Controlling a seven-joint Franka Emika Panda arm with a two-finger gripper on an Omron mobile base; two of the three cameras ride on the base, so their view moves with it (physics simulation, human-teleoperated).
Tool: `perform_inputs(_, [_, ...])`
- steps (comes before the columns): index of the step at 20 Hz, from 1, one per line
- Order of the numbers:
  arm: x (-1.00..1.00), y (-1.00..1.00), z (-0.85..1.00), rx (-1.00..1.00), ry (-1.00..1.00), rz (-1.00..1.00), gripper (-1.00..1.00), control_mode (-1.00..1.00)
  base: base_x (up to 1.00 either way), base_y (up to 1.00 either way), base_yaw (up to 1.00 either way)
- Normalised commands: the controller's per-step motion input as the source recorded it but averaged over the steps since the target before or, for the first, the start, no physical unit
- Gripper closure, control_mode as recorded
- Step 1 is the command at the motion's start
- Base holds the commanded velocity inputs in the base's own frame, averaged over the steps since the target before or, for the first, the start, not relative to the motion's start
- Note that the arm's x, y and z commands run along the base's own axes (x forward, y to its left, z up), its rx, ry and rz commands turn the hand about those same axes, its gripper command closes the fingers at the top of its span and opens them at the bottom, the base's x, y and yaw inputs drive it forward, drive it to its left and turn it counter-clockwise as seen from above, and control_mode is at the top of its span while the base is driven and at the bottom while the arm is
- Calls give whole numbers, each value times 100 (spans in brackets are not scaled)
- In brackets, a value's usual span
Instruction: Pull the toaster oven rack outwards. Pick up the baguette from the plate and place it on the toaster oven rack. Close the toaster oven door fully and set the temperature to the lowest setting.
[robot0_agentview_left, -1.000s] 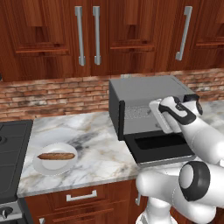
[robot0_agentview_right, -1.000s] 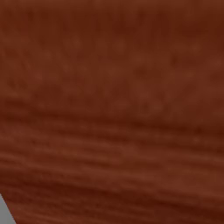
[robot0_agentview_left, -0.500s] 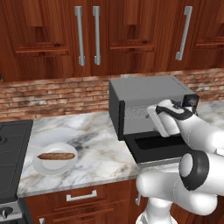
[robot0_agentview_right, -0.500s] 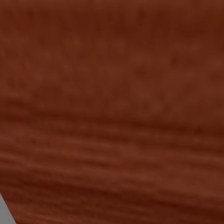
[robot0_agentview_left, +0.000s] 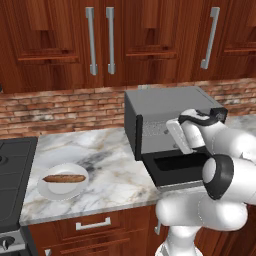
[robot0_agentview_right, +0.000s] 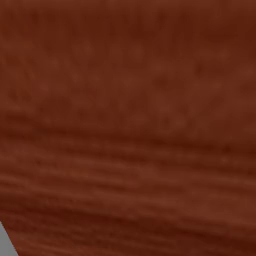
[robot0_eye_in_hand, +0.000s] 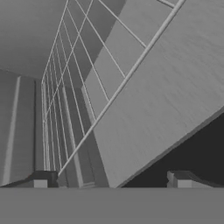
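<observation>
Compared with the earlier left base view, we see the hand shifted a little to the left and turned toward the open mouth of the toaster oven (robot0_agentview_left: 172, 107); the baguette (robot0_agentview_left: 64, 178) and the plate (robot0_agentview_left: 47, 190) lie as they did. In the left base view the gripper (robot0_agentview_left: 174, 136) sits at the front of the oven cavity, above the toaster oven door (robot0_agentview_left: 182, 170), which is folded down and lies flat, projecting toward the robot.

In the hand view we look along the gripper (robot0_eye_in_hand: 111, 180) into the cavity. The jaws stand wide apart with nothing between them; the two dark fingertips (robot0_eye_in_hand: 41, 178) rise at the bottom edge. The toaster oven rack (robot0_eye_in_hand: 83, 74) lies ahead of the jaws and untouched, its front bar running diagonally from near the left fingertip up to the upper right. The thin wires fan back toward the rear wall.

We count one toaster oven, one rack, one door, one plate and one baguette. The plate rests on the marble bench (robot0_agentview_left: 107, 165) well to the left of the oven, and the baguette lies lengthwise across the plate. The right base view shows a close brown wood surface (robot0_agentview_right: 128, 125).
</observation>
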Motion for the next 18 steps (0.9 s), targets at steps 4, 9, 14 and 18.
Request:
perform_inputs(4, [3,0,-11,0,-4,9,-100,-100,0,0,0])
perform_inputs(9, [21,-1,-1,0,-13,6,-100,-100,0,0,0])
perform_inputs(14, [14,0,-2,1,-11,0,-100,-100,0,0,0])
perform_inputs(18, [1,0,-2,0,0,0,-100,-100,0,0,0])
